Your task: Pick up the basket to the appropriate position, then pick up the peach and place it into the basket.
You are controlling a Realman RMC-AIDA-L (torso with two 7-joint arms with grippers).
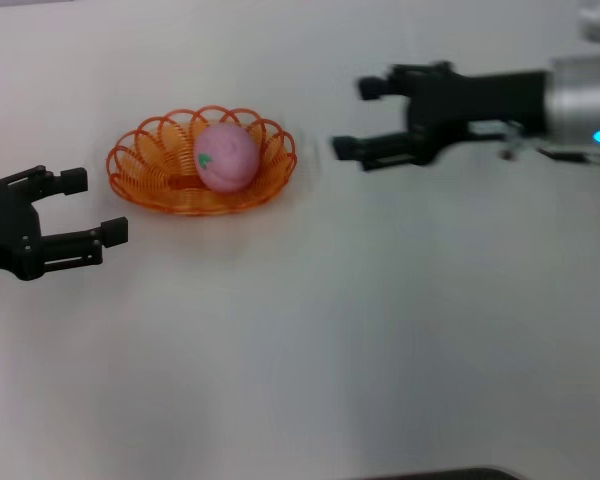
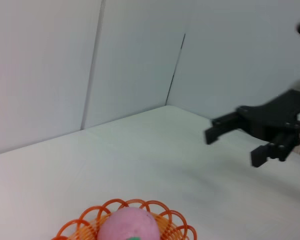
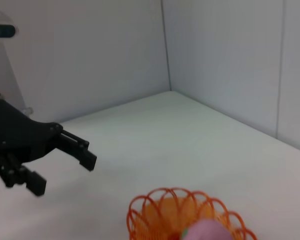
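Note:
The orange basket (image 1: 140,172) stands on the white table, left of centre in the head view. The pink peach (image 1: 226,156) lies inside it, its green leaf mark showing. My left gripper (image 1: 93,208) is open and empty, just left of the basket and well above the table surface. My right gripper (image 1: 352,118) is open and empty, to the right of the basket and apart from it. The left wrist view shows the basket (image 2: 75,225), the peach (image 2: 127,225) and the right gripper (image 2: 233,146) farther off. The right wrist view shows the basket (image 3: 155,210), the peach (image 3: 208,231) and the left gripper (image 3: 65,172).
The white table (image 1: 380,330) spreads bare to the front and right. White walls (image 2: 140,55) enclose the back, meeting at a corner.

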